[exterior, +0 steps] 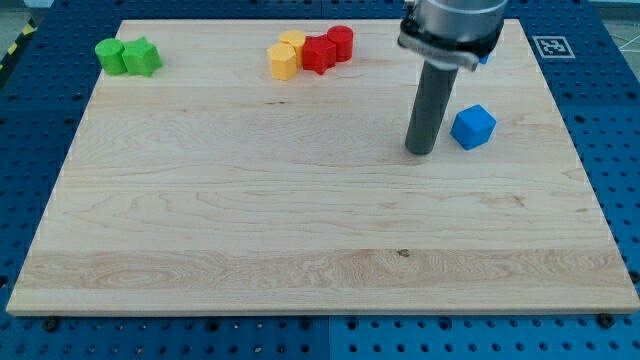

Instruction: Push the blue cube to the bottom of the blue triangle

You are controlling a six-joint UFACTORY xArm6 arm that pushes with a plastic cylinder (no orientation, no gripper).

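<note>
You have no jaws to check, only my tip (421, 152) just left of the blue cube (473, 127), probably light and slippery, so press its flat face squarely toward the mostly hidden blue triangle (484, 58).

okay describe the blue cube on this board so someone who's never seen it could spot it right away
Start at the wooden board and look to its upper part on the view's right, where the dark rod comes down. The blue cube sits alone just to the view's right of my tip, with a small gap between them. It is the only fully visible blue block; the red, yellow and green ones cluster along the view's top edge.
</note>
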